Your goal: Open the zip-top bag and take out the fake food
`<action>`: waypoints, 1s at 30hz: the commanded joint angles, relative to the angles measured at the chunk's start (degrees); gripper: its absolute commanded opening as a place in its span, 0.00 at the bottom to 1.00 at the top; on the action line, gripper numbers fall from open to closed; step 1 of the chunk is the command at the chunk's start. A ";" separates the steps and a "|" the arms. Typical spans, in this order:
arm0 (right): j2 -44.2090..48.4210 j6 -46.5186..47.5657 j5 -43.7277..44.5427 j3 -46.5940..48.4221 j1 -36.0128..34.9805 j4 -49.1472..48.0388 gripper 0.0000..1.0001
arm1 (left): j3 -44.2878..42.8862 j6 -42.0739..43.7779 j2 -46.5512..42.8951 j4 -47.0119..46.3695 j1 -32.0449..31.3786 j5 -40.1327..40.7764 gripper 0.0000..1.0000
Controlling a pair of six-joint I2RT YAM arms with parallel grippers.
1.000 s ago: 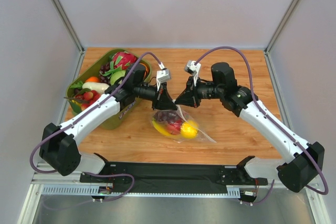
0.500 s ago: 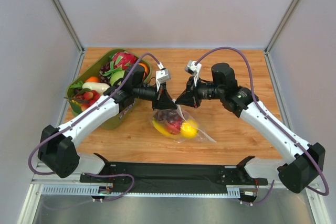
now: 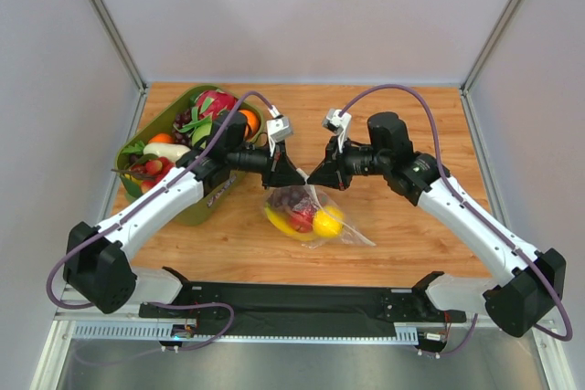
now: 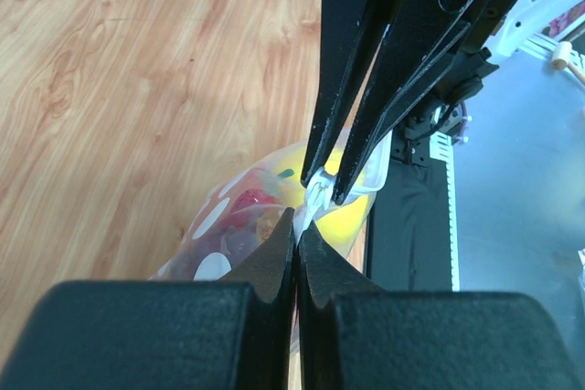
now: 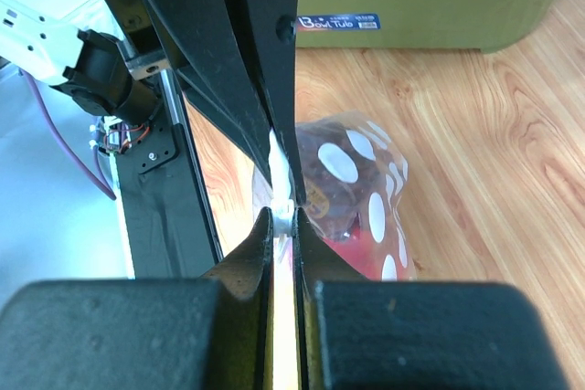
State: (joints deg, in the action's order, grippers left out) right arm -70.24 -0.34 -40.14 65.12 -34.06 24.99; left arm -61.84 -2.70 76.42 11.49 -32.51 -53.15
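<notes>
While both arms meet over the middle of the wooden table (image 3: 411, 116), you have the left gripper (image 3: 294, 177) and the right gripper (image 3: 313, 179) almost tip to tip at the upper edge of the zip-top bag (image 3: 340, 235). Your left wrist view shows the left fingers pressed together on a whitish fold of the plastic. Just beyond them, the right fingers (image 4: 322, 148) close on the same crumpled edge. From the right wrist, the right gripper (image 5: 284, 218) pinches a thin white strip of the bag (image 5: 361, 184), and the left fingers (image 5: 228, 70) clamp it just above.

The bag's body droops below the two pinches, and its far corner appears to lie on the wood, just right of the olive-green bin (image 3: 203, 208). Through the dotted plastic you can see a lemon (image 3: 327, 222), a banana (image 3: 277, 223), a red fruit (image 3: 302, 219) and a dark grape bunch (image 3: 292, 198). You cannot tell whether the zip is parted. A pink dragon fruit (image 3: 216, 102) sits in the bin.
</notes>
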 commanded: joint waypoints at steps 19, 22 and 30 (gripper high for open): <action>0.19 1.83 -1.43 -0.35 -0.13 5.50 0.00 | -1.79 -0.38 -2.16 1.61 4.74 21.85 0.00; 0.28 1.92 -1.34 -0.35 -0.21 5.68 0.00 | -1.79 -1.17 -2.15 1.87 5.27 24.83 0.00; 1.07 2.62 -0.03 -0.35 -0.21 7.70 0.00 | -1.26 -4.07 -2.51 1.70 8.60 28.71 0.00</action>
State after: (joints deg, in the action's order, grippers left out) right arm -71.05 1.78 -38.28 64.53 -33.93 29.52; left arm -61.89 -6.02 75.22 14.57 -26.74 -31.94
